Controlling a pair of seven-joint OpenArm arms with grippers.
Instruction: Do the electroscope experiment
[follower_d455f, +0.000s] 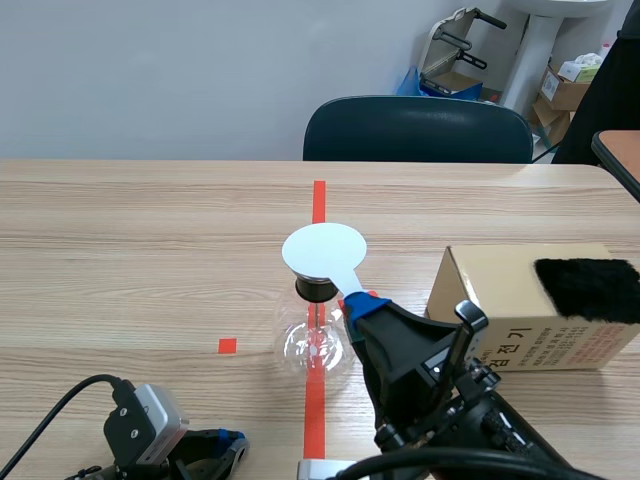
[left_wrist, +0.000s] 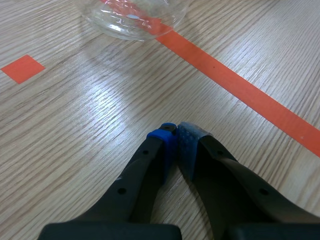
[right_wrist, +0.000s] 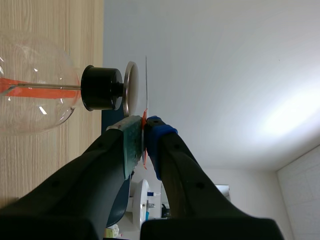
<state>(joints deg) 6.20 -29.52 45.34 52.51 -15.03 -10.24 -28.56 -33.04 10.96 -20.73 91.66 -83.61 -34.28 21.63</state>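
Observation:
The electroscope is a round glass flask (follower_d455f: 314, 345) with a black stopper (follower_d455f: 316, 290), standing on the red tape line at mid-table. A white round paddle (follower_d455f: 323, 251) hovers flat just over its top, and my right gripper (follower_d455f: 355, 300) is shut on the paddle's handle. In the right wrist view the paddle (right_wrist: 146, 82) shows edge-on, a small gap from the electroscope's metal disc (right_wrist: 131, 92), with my right gripper (right_wrist: 144, 135) clamped on its stem. My left gripper (left_wrist: 177, 137) is shut on nothing, low over the table a short way before the flask (left_wrist: 132, 17).
A cardboard box (follower_d455f: 520, 300) with a black fur pad (follower_d455f: 587, 288) on top stands right of the flask, close to the right arm. A dark chair (follower_d455f: 418, 130) is behind the far table edge. A small red tape square (follower_d455f: 228, 346) marks the table left of the flask.

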